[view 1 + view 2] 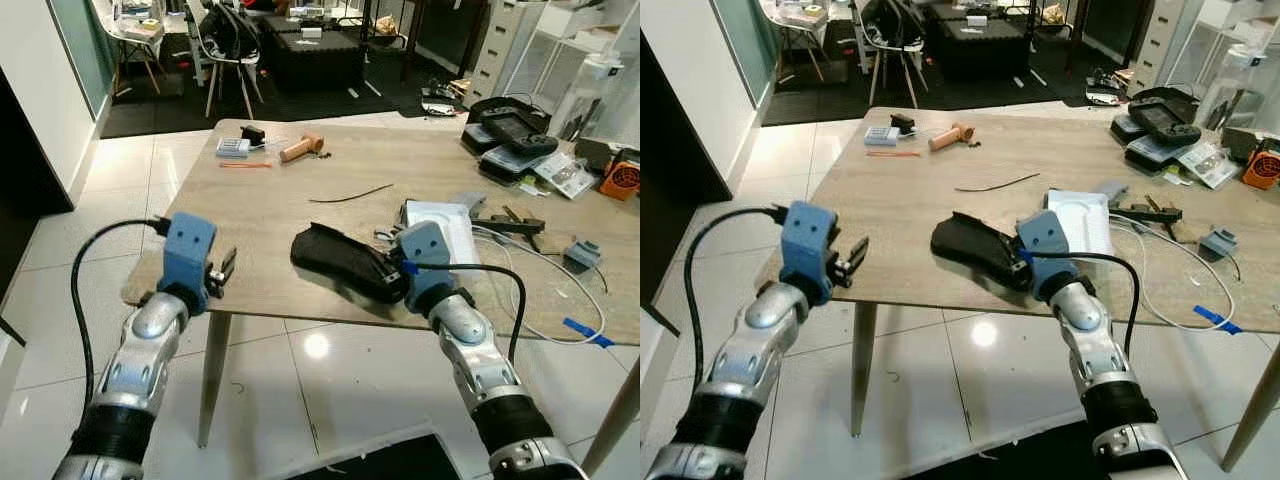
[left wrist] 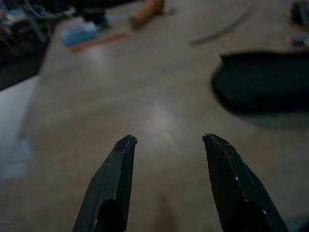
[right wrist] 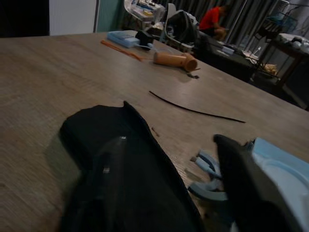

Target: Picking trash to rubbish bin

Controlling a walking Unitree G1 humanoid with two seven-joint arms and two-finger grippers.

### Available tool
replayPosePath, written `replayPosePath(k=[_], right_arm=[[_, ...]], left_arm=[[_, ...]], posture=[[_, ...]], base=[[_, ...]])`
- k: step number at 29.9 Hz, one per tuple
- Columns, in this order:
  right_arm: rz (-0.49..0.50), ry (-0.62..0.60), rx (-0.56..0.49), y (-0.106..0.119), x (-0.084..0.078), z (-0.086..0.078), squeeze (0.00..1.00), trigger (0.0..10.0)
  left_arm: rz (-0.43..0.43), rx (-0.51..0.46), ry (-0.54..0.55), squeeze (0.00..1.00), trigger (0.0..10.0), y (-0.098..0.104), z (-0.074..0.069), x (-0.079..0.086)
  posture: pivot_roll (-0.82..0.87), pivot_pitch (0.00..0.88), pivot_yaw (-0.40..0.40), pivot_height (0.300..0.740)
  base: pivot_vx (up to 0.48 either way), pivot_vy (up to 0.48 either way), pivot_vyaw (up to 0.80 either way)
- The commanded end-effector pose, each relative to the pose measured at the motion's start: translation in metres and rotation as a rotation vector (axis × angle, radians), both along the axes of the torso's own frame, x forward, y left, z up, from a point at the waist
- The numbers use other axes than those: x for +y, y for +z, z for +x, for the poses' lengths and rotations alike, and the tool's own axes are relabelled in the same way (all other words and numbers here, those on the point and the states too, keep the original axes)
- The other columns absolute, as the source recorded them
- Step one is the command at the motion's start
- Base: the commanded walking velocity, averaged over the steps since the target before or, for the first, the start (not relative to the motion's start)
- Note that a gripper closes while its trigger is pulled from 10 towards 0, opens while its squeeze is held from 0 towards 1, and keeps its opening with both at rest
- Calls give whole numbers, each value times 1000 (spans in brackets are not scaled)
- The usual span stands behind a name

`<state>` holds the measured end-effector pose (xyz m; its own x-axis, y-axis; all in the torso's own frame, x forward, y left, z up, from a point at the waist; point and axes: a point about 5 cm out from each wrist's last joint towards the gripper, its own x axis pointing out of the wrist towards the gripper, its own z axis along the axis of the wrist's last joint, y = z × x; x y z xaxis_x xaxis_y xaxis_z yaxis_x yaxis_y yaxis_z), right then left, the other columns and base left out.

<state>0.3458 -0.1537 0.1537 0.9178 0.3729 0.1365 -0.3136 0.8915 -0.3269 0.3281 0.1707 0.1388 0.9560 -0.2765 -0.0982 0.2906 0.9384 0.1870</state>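
Nearest the robot, the left gripper (image 2: 166, 145) hovers low over the bare front of the desk (image 1: 270, 195), its fingers spread wide and empty, while the right gripper (image 1: 388, 270) sits at the near end of the black trash piece (image 1: 335, 258), its fingers parted with one above the black surface and nothing yet pinched. That piece lies flat near the desk's front edge, just beside a pale blue tray (image 1: 445, 222). It looks thin, light and pliable, likely to sag, so its raised folded ridge seems the surest hold.
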Motion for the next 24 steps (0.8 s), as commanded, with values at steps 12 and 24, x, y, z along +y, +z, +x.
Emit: replayPosePath(k=[12,24], right_arm=[[52,-22,-68,9,0,-3,0,10000],[56,-55,-73,29,5,19,0,10000]], left_arm=[[-27,-51,14,0,10000,16,3,-9],[47,-24,12,0,10000,18,17,2]], posture=[[-49,22,1,740],[-63,0,40,740]], base=[[0,0,0],[0,0,0]])
